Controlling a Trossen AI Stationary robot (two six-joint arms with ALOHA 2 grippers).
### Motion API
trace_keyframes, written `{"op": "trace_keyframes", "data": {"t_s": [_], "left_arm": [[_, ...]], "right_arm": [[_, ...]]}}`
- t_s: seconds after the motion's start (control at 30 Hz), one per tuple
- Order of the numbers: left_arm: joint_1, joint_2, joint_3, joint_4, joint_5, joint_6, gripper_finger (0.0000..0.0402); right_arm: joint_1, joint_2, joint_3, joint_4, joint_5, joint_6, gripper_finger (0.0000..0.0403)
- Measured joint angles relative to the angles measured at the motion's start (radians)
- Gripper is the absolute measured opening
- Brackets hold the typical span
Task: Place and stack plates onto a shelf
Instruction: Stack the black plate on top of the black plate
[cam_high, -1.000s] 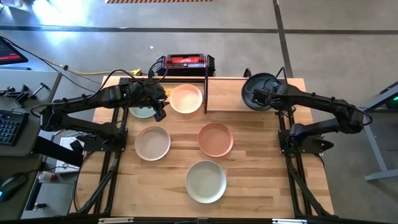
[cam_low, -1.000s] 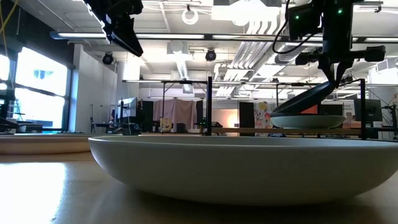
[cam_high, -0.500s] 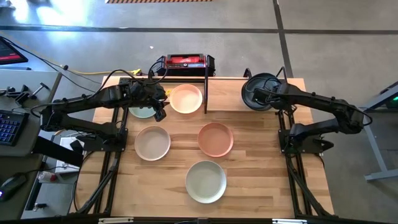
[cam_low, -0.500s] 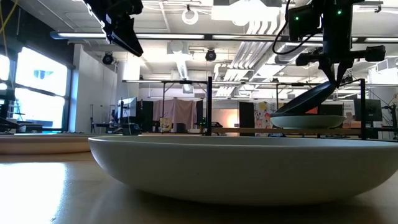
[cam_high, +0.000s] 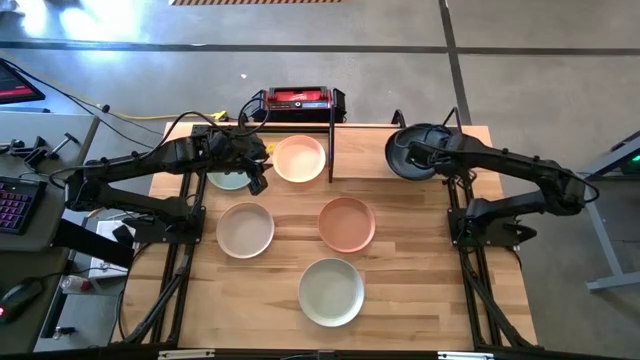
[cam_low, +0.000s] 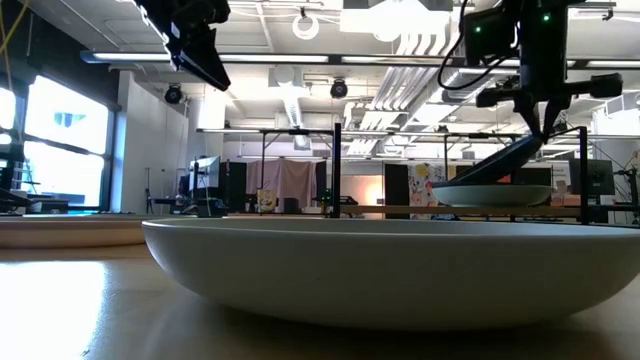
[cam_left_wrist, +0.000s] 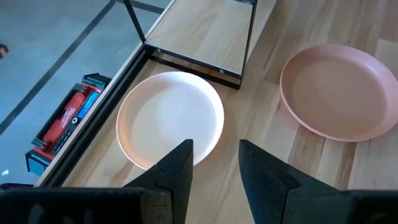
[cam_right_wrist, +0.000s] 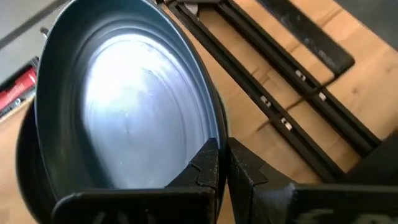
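Note:
My right gripper (cam_high: 410, 152) is shut on a black plate (cam_right_wrist: 124, 99) at the far right of the table, right of the shelf's divider (cam_high: 331, 148). The plate tilts above another plate (cam_low: 490, 196) lying under it. My left gripper (cam_left_wrist: 214, 168) hangs open and holds nothing, above the table left of a cream plate (cam_high: 300, 158). A pale green plate (cam_high: 226, 180) lies partly under the left arm. Beige (cam_high: 245, 229), terracotta (cam_high: 347, 223) and off-white (cam_high: 332, 291) plates lie flat on the table. My right gripper pinches the black plate's rim (cam_right_wrist: 214, 134) between its two fingers, one on the inner face and one on the outer. The fingers slant down from the table's right side. The plate is tilted, its held edge high and its far edge low (cam_low: 462, 177), close over the plate below.
The shelf's black rod frame (cam_left_wrist: 193, 62) runs along the far edge, with a red-and-black box (cam_high: 297, 99) behind it. A keyboard and cables lie off the table's left side. Bare wood shows on the near right part (cam_high: 440, 300).
My right gripper has turned slightly at the wrist. The black plate has shifted a little toward the table's left and its tilt has flattened somewhat over the plate below. The left arm has kept still.

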Motion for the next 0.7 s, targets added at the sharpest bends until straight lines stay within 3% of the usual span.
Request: {"op": "trace_keyframes", "data": {"t_s": [0.7], "left_arm": [[0.000,0.000,0.000,0.000,0.000,0.002,0.0120]], "right_arm": [[0.000,-0.002,0.000,0.034,0.020,0.024,0.0001]]}}
